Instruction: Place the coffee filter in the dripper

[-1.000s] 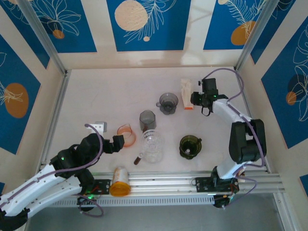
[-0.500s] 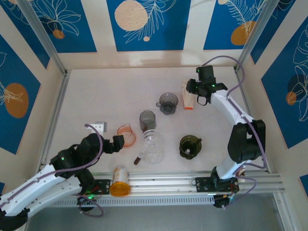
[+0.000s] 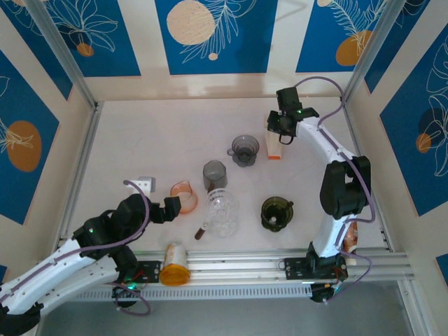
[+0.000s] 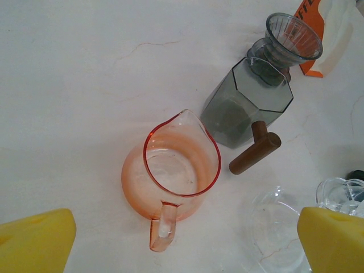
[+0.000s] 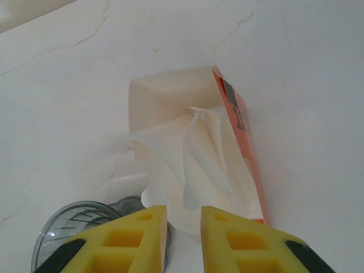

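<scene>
Coffee filter (image 5: 196,165) stack is sitting in its opened orange-and-white box (image 5: 242,136), which lies on the counter (image 3: 154,140) toward the far right corner. The white papers fan out of the open end. The dripper (image 3: 244,149), a smoky ribbed glass cone, stands just left of the box and there's no filter in it.

Right end effector (image 5: 183,213) is hanging right over the filters with its yellow fingers (image 5: 142,239) pulled in to a narrow slit. The edge of the paper reaches about to the tips, but honestly I can't tell if it has actually pinched one.

Left end effector (image 3: 168,208) is spread wide with nothing in it, well up over the near left part of the counter, by an orange pitcher (image 4: 170,170). A grey faceted cup (image 4: 244,105) stands right beside that pitcher.
</scene>
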`<state>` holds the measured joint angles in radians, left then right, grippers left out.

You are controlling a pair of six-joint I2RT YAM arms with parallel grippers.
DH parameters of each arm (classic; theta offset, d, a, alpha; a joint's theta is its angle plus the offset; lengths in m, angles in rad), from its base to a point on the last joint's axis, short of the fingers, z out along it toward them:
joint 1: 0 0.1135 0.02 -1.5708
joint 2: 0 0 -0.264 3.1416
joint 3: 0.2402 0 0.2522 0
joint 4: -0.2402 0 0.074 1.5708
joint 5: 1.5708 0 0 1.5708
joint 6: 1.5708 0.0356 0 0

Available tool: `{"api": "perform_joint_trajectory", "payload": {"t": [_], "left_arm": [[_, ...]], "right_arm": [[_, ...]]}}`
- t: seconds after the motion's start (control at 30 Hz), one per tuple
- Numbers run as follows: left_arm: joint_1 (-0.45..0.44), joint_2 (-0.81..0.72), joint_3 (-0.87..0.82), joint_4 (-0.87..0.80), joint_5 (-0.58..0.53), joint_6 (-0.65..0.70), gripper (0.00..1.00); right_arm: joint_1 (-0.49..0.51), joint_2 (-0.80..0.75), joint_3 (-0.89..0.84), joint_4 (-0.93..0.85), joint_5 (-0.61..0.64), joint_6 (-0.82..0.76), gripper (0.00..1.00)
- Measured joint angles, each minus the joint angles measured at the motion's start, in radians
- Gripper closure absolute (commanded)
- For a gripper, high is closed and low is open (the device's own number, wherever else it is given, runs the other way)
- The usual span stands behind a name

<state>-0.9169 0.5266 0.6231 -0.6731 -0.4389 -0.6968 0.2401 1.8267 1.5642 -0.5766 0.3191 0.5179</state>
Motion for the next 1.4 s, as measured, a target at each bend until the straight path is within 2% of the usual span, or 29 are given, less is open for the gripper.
{"api": "perform_joint_trajectory", "payload": {"t": [0.6,0.83,1.13,1.4], "left_arm": [[0.0,0.0,0.0,0.001,0.0,0.0,0.0],[0.0,0.0,0.0,0.003,0.0,0.0,0.0],[0.0,0.0,0.0,0.004,0.0,0.0,0.0],[0.0,0.0,0.0,0.004,0.0,0.0,0.0]], "right_arm": [[0.013,0.08,0.042,-0.048,0.036,0.002,0.79],[0.013,0.1,0.065,-0.054,0.052,0.001,0.86],[0.013,0.103,0.065,-0.06,0.075,-0.011,1.0],[0.013,0.061,0.041,-0.057,0.079,-0.019,1.0]]}}
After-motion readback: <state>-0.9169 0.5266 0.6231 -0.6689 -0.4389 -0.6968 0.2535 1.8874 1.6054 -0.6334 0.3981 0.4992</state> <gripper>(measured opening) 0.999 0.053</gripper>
